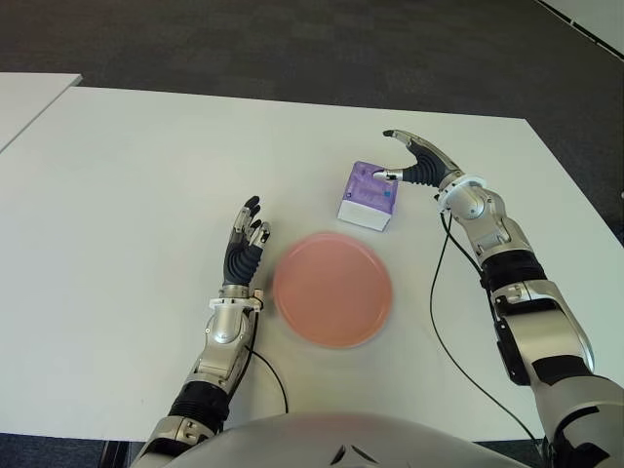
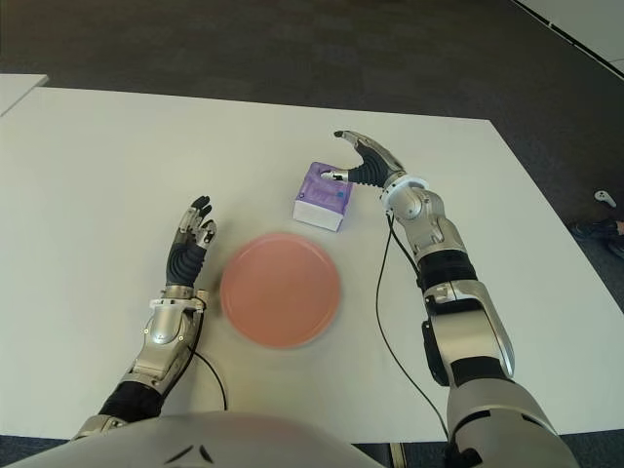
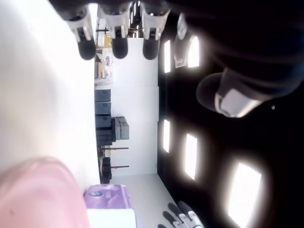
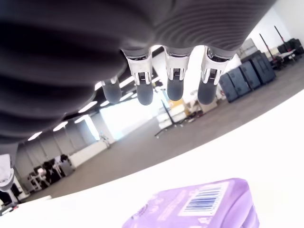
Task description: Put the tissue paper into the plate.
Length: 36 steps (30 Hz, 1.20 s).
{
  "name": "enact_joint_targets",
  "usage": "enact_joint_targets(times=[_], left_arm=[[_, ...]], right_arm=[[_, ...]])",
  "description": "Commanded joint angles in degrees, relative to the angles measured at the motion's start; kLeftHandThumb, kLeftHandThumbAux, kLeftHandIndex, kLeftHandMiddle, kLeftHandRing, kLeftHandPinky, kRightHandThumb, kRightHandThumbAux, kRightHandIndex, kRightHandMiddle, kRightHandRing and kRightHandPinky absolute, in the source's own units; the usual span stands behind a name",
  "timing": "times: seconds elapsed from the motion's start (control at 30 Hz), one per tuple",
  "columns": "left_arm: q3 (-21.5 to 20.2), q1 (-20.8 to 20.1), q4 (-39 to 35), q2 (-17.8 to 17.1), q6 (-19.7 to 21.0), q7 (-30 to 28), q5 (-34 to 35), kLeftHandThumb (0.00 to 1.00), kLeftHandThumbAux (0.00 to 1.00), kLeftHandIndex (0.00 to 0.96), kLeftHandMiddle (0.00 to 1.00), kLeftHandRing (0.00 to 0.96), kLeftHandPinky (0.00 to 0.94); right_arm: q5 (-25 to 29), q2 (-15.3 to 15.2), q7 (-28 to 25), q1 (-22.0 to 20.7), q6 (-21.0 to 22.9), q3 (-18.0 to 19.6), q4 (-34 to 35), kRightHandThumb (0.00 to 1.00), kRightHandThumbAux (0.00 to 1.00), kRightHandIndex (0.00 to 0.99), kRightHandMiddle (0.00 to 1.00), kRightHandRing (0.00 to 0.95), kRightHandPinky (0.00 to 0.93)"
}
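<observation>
White table point(image 1: 127, 175) — right hand point(image 1: 414, 161) spread beside tissue pack point(image 1: 369, 195), plate point(image 1: 332, 289) bare.

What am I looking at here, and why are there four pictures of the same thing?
It is a humanoid robot at a white table. Two pictures come from its head cameras, looking down; the other two from cameras on its wrists. On the table lie a pink plate and, behind it, a purple tissue pack. The right robot hand is open right beside the pack, holding nothing yet. The left robot hand shows open just left of the plate, idle.
</observation>
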State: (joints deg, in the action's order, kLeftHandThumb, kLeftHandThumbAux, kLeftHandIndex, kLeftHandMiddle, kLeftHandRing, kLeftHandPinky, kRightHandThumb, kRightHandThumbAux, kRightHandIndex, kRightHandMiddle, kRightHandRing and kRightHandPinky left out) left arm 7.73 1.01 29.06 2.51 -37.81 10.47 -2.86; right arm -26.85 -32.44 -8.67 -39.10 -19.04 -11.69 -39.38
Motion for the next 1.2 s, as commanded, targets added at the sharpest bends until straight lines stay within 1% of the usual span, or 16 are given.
enact_joint_targets(times=[0.03, 0.2, 0.33, 0.4, 0.63, 0.87, 1.2], left_arm=[[-0.86, 5.71, 10.77, -0.84, -0.90, -0.56, -1.51, 0.000, 0.427, 0.000, 0.000, 0.000, 0.000], [-0.94, 5.70, 11.12, -1.16, -0.96, 0.55, -2.44, 0.000, 0.422, 0.000, 0.000, 0.000, 0.000], [-0.72, 5.60, 10.91, -1.70, -0.81, 1.74, -3.79, 0.000, 0.418, 0.000, 0.000, 0.000, 0.000], [-0.58, 5.61, 10.69, -1.86, -0.64, 1.73, -3.98, 0.000, 0.416, 0.000, 0.000, 0.000, 0.000], [-0.34, 5.88, 9.99, -2.06, -0.06, -0.71, -2.44, 0.000, 0.415, 0.000, 0.000, 0.000, 0.000], [-0.51, 6.09, 9.99, -1.93, 0.24, -2.68, -1.09, 0.000, 0.419, 0.000, 0.000, 0.000, 0.000], [-0.79, 6.11, 10.21, -1.67, 0.43, -2.30, -1.61, 0.000, 0.419, 0.000, 0.000, 0.000, 0.000]], right_arm=[[-0.17, 1.05, -0.51, -1.55, -0.54, -1.17, -2.78, 0.128, 0.416, 0.000, 0.000, 0.000, 0.000], [0.31, 1.38, -0.61, -1.78, -0.35, -1.35, -3.34, 0.128, 0.410, 0.000, 0.000, 0.000, 0.000], [-0.26, 2.99, -0.15, -1.13, 0.07, -2.33, -1.85, 0.130, 0.400, 0.000, 0.000, 0.000, 0.000], [-0.25, 2.91, -0.40, -0.81, -0.07, -2.40, -1.16, 0.132, 0.395, 0.000, 0.000, 0.000, 0.000], [-0.39, 3.25, -0.65, 0.29, -1.36, -3.25, -0.30, 0.120, 0.386, 0.000, 0.000, 0.000, 0.000], [-0.72, 3.40, -1.01, 1.82, -2.30, -4.76, 1.08, 0.138, 0.412, 0.000, 0.000, 0.000, 0.000], [-1.47, 2.82, -0.77, 2.66, -5.35, -6.59, 2.16, 0.137, 0.443, 0.000, 0.000, 0.000, 0.000]])
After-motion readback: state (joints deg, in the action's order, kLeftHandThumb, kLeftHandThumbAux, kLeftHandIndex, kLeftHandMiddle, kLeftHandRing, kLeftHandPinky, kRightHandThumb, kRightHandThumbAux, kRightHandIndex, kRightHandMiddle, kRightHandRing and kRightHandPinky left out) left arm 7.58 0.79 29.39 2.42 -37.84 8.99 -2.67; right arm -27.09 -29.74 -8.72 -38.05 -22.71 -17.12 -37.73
